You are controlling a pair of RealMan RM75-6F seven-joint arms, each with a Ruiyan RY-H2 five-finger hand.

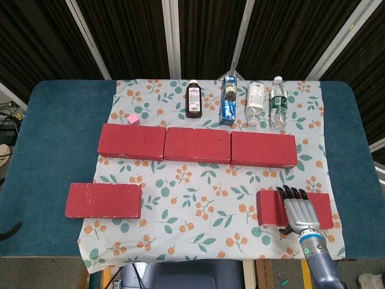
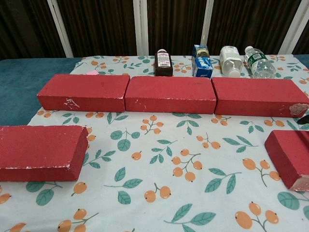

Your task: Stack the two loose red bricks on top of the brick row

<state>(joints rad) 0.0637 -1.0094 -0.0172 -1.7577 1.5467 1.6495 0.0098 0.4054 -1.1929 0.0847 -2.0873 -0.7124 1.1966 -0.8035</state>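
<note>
head view: right hand is tilted over the right loose brick, fingers spread, not gripping | left loose brick sits in front of the brick row | chest view: bottles and carton behind the row, contents unclear, right hand's fingertips visible at the right edge

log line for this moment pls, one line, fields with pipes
phase: reach | right hand: over loose red brick on the right, grip unclear | left hand: only a fingertip in view at the left edge | loose red brick on the left: untouched | three-brick red row: bare
</note>
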